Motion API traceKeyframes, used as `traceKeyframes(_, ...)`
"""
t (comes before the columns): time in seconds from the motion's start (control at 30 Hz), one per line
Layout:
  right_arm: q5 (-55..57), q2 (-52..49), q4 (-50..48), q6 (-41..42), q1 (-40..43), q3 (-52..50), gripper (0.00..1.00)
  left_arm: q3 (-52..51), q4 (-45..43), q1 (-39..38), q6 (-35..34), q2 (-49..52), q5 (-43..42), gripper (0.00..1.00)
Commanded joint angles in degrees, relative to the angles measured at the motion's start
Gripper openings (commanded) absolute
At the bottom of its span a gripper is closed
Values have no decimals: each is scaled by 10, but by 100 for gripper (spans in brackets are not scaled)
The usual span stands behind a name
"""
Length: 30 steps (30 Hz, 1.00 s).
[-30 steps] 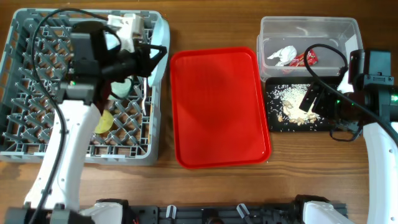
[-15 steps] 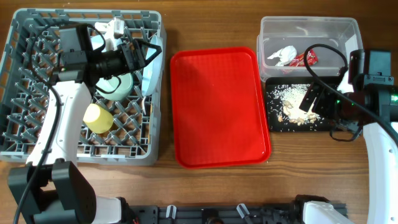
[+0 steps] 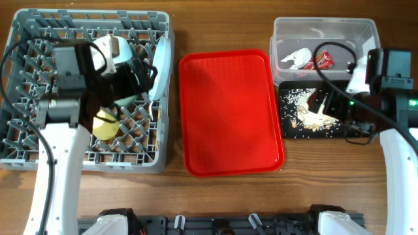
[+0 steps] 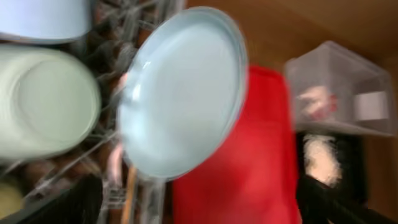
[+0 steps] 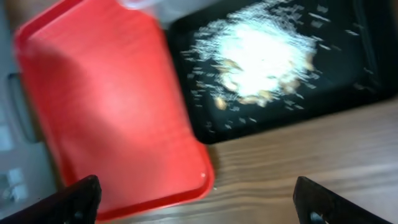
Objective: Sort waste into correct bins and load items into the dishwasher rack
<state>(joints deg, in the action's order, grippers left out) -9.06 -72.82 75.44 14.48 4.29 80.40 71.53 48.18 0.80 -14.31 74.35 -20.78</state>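
Observation:
The pale blue plate stands on edge at the right side of the grey dishwasher rack. My left gripper is open just left of the plate, with nothing between its fingers. A white bowl, a pale green bowl and a yellow cup sit in the rack. A wooden stick lies under the plate. My right gripper hangs open over the black tray of crumbs.
A red serving tray lies between the rack and the bins. The clear tub behind the black tray holds a white tissue and a red wrapper.
My left gripper has opened and drawn back to the left, away from the plate, which stays standing in the rack. The right gripper has shifted slightly over the black tray.

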Motion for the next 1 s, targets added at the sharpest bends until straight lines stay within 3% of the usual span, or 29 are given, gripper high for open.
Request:
traceKeyframes(0.0, -43, -3, -52, -40, -38, 6, 100, -2, 63, -26, -1, 8, 166, 100)
traceKeyframes(0.1, -30, -22, -115, -45, -63, 6, 100, -3, 109, -28, -1, 23, 191, 100)
traceKeyframes(0.17, -26, -50, -103, -56, -71, 6, 100, -3, 142, -28, -1, 26, 189, 100)
traceKeyframes(0.2, -26, -61, -83, -54, -71, 6, 98, -3, 160, -28, -1, 26, 183, 100)
traceKeyframes(0.27, -23, -78, -51, -53, -71, 5, 84, -3, 181, -28, 4, 21, 171, 100)
traceKeyframes(0.33, -21, -73, -50, -47, -71, -7, 83, -4, 192, -28, 4, 10, 170, 100)
traceKeyframes(0.53, -8, 68, -120, -17, -71, -111, 84, -91, 129, -28, 6, -118, 148, 100)
traceKeyframes(0.67, 10, 213, -188, -30, -71, -211, 100, -190, 65, -28, 18, -257, 146, 100)
traceKeyframes(0.77, 62, 318, -195, -8, -71, -243, 100, -246, 48, -28, 18, -357, 151, 100)
traceKeyframes(0.97, 65, 359, -175, -9, -71, -244, 100, -253, 59, -28, 18, -400, 151, 100)
